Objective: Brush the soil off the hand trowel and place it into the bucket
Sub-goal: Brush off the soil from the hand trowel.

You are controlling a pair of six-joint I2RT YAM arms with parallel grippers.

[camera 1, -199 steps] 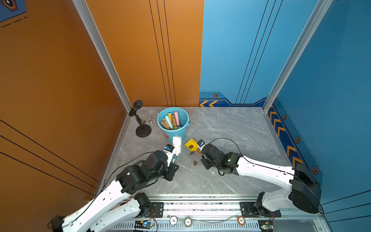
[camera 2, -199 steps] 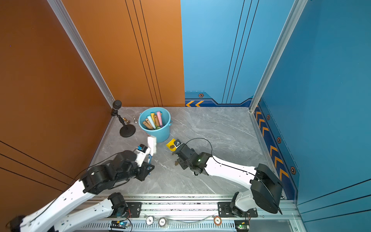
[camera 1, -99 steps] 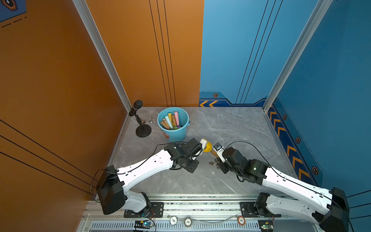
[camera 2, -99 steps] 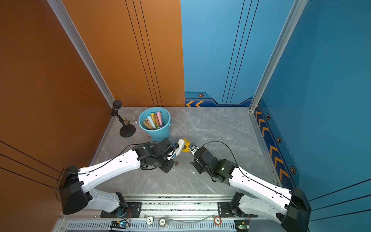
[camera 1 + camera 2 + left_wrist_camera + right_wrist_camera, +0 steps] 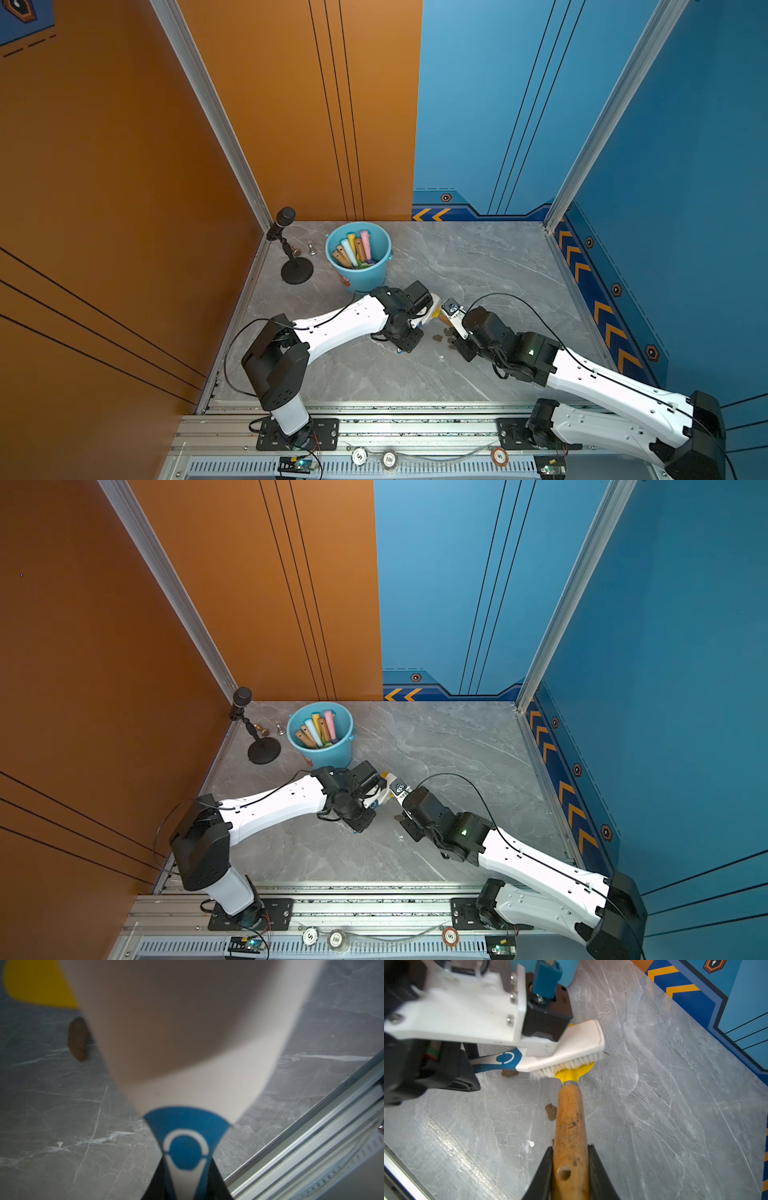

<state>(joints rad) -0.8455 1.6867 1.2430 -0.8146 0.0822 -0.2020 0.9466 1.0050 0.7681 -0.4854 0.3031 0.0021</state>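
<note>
The hand trowel (image 5: 570,1118) has a worn wooden handle and a yellow blade (image 5: 575,1073), and my right gripper (image 5: 570,1149) is shut on the handle end. A white brush (image 5: 571,1049) with a blue grip lies bristles-down across the blade, and my left gripper (image 5: 186,1178) is shut on its grip. Soil lumps (image 5: 550,1111) lie on the table beside the handle, and one soil lump (image 5: 78,1039) sits below the blade. More soil (image 5: 436,337) shows between the arms. The light-blue bucket (image 5: 368,279) stands behind my left gripper.
The bucket holds several tools with coloured and wooden handles (image 5: 353,249). A black microphone stand (image 5: 291,253) and two small figures (image 5: 311,248) stand at the back left corner. The aluminium rail (image 5: 374,415) runs along the table's front edge.
Both grippers have moved to the right, away from the bucket's front, carrying brush and trowel. The brush, upright before, now lies over the yellow blade. Both grips are unchanged.
</note>
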